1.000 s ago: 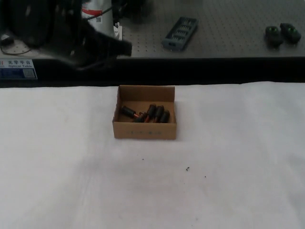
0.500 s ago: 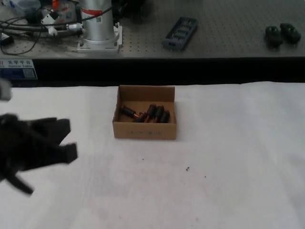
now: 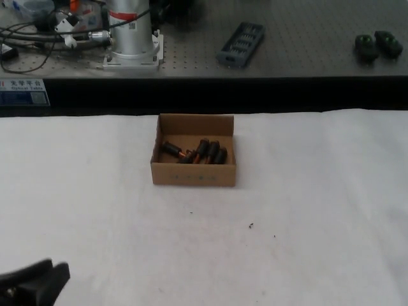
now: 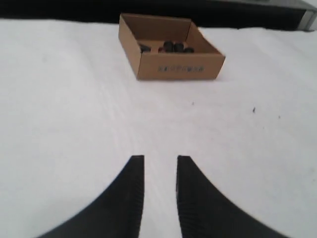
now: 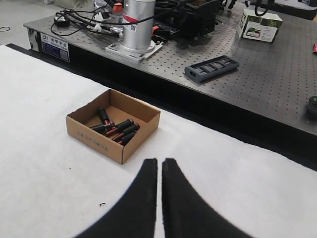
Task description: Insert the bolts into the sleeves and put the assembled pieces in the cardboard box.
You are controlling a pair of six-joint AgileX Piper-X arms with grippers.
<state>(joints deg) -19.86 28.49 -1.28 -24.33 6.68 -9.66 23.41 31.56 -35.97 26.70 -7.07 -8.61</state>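
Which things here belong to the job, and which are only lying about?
Job: cardboard box; assembled pieces inside it.
Lying about: silver column, dark slotted case, cables, two dark parts, all on the perforated bench behind.

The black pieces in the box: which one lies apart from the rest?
The leftmost piece in the high view: it lies at its own angle, while the others cluster side by side.
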